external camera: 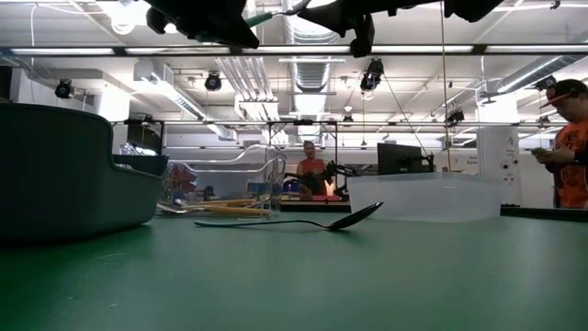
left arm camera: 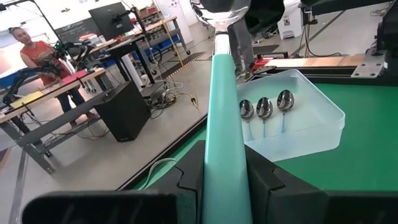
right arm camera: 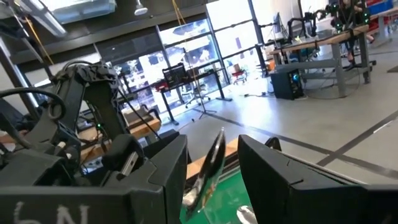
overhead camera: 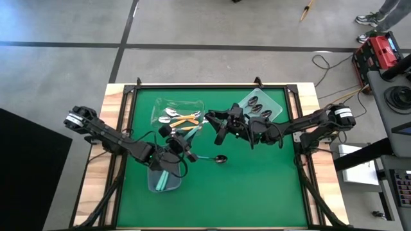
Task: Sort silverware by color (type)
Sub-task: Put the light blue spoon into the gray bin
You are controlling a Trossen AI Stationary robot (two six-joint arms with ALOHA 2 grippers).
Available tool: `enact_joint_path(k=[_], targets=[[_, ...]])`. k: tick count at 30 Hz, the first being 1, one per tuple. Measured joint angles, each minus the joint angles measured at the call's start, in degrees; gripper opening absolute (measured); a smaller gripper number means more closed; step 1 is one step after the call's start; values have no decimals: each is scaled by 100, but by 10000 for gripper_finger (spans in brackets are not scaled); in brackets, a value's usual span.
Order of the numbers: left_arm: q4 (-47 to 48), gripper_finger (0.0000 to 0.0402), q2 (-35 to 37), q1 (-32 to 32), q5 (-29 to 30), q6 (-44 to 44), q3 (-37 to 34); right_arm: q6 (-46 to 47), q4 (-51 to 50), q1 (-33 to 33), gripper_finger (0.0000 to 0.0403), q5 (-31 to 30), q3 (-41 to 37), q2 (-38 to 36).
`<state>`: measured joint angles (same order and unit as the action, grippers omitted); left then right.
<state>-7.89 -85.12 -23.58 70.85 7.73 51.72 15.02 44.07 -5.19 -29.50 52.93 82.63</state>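
Note:
My left gripper (overhead camera: pixel 174 144) (left arm camera: pixel 227 180) hangs above the grey bin (overhead camera: pixel 164 178), shut on a teal-handled spoon (left arm camera: pixel 225 93). The spoon's metal bowl (right arm camera: pixel 214 155) reaches between the fingers of my right gripper (overhead camera: pixel 217 125) (right arm camera: pixel 213 162), which is open with a gap on either side of the bowl. In the low view both grippers are high above the mat. Orange-handled spoons (overhead camera: pixel 186 119) lie in the clear bin (overhead camera: pixel 196 102). Three blue-handled spoons (left arm camera: pixel 264 109) lie in the clear tray (overhead camera: pixel 276 96). One teal-handled spoon (overhead camera: pixel 215 158) (external camera: pixel 322 221) lies on the mat. My left gripper pinches the spoon's teal handle (left arm camera: pixel 227 149) between its two fingers (left arm camera: pixel 267 183). The handle runs straight out along the fingers, with the bowl end away from the gripper. The spoon is lifted clear of the table, pointing toward my right gripper.
The grey bin (external camera: pixel 64 175) holds teal spoons (overhead camera: pixel 160 181) and stands at the mat's near left. The clear bin (external camera: pixel 230 179) and clear tray (external camera: pixel 432 198) stand along the far edge. Open green mat lies at the near right. People stand in the room beyond.

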Motion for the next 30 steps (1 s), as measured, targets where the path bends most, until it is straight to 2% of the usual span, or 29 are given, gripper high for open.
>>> enact_joint_path(k=[22, 25, 28, 30], targets=[[6, 46, 0, 84, 2, -17, 0, -19, -4, 0, 122, -28, 0, 0], [4, 46, 0, 84, 0, -19, 0, -104, -8, 0, 93, -14, 0, 0], [35, 47, 0, 91, 28, -137, 0, -146, 16, -1, 31, -5, 7, 0], [39, 47, -4, 101, -2, -179, 0, -149, 18, -2, 21, -23, 11, 0]])
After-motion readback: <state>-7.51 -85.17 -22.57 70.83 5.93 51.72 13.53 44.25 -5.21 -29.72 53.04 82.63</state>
